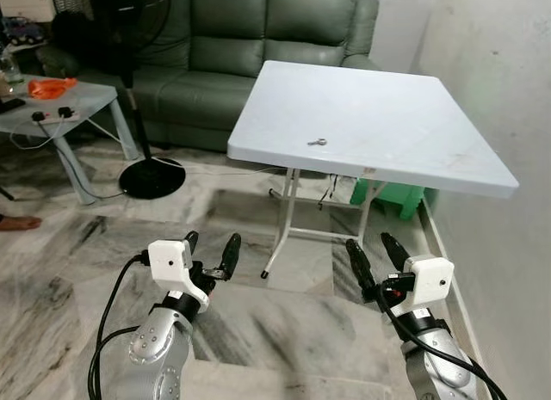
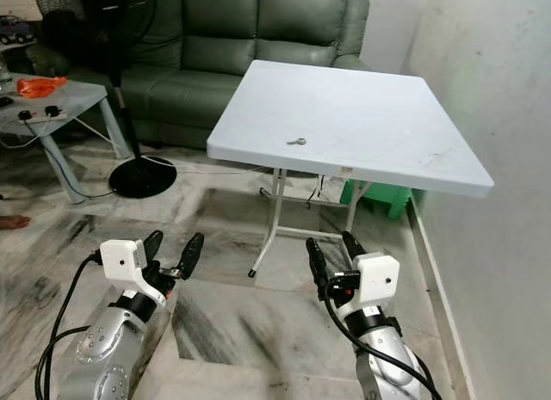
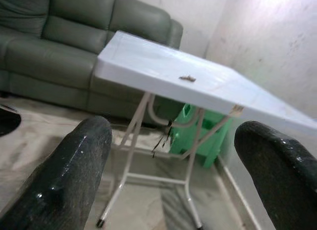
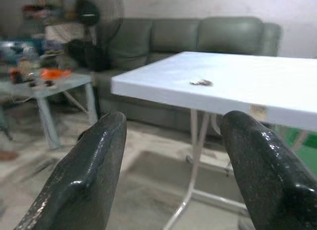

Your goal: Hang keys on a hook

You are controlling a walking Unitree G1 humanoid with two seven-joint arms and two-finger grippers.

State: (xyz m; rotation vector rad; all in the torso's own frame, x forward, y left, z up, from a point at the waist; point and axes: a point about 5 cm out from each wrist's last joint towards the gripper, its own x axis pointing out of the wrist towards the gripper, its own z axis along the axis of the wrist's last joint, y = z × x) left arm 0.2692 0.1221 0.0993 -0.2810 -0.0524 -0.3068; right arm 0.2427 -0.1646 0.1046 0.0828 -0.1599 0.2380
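Note:
A small set of keys (image 1: 317,143) lies near the front edge of a white folding table (image 1: 413,150), also visible as keys (image 3: 187,78) and keys (image 4: 201,82) in the wrist views. My left gripper (image 1: 210,255) is held just above table height, well short of the table, open with nothing in it. My right gripper (image 1: 375,254) is beside it and a little higher, open and empty too. Both point toward the table.
A green sofa (image 1: 232,47) stands behind the table, a wall (image 1: 508,82) runs along the right. A standing fan (image 1: 151,175) and a grey side table (image 1: 60,107) with an orange thing are at the left. A green stool (image 1: 392,198) sits under the table.

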